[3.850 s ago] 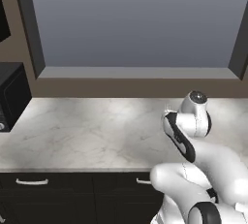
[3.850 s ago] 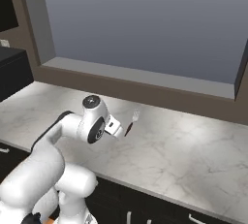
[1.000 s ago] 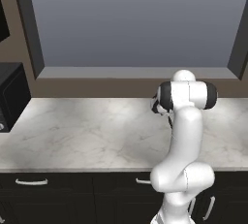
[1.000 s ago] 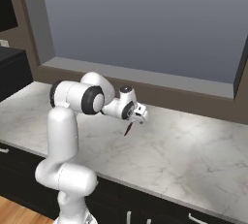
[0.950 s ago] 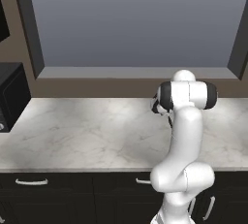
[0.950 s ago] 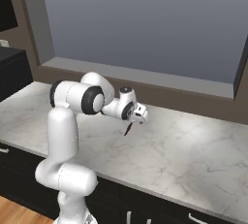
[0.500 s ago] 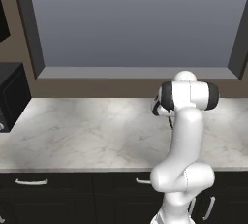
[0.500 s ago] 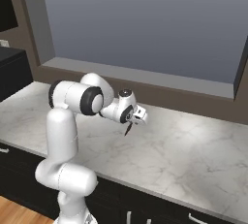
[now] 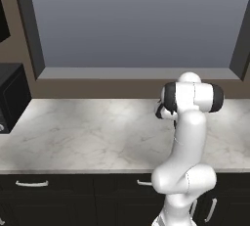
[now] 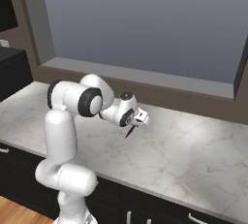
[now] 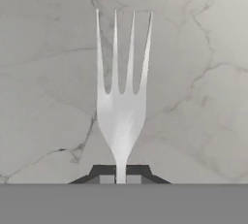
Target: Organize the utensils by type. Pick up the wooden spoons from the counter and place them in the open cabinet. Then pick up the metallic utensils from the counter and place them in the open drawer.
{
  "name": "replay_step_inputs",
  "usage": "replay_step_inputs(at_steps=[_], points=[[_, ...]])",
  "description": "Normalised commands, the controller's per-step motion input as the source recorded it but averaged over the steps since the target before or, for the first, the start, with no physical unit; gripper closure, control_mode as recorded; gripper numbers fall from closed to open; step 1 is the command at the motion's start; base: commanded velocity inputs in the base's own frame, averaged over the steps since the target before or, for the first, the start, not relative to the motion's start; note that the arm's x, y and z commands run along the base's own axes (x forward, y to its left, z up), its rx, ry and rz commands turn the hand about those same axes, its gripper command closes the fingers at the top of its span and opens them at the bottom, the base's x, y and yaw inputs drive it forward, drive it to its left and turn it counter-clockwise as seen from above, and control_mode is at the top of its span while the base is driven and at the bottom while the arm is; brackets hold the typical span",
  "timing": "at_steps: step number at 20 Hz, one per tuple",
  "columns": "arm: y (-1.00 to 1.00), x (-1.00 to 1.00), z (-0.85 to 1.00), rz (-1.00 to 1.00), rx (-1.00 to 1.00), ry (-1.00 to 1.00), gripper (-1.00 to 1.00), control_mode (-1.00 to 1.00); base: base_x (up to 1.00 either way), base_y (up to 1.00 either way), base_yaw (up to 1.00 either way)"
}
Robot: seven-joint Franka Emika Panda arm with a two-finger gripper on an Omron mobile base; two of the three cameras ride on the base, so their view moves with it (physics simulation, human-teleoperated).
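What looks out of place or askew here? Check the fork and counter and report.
Nothing stands out. The gripper is shut on the fork, whose neck sits centred between the fingertips with the four tines straight. The marble counter shows no spill or damage.

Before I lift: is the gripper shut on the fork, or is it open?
Shut on the fork. In the hand view the gripper has both tips pressed against the fork's neck, tines pointing away over the counter.

You can't see the fork point(image 11: 120, 106) handle: it drops behind the gripper point(image 11: 120, 172) fingertips. From the right base, the fork point(image 10: 130, 131) is just a thin dark sliver under the hand.
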Motion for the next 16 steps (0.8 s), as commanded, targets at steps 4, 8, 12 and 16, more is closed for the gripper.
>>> replay_step_inputs(at_steps=[4,8,12,16], points=[[-0.03,0.0,0.17,0.0,0.0,0.01,1.0,-1.0,0.0,0.0,0.0],[0.0,-0.15,0.77,0.0,0.0,0.08,1.0,-1.0,0.0,0.0,0.0],[0.0,-0.46,0.9,0.0,0.0,0.13,1.0,-1.0,0.0,0.0,0.0],[0.0,-0.85,0.9,0.0,0.0,0.05,1.0,-1.0,0.0,0.0,0.0]])
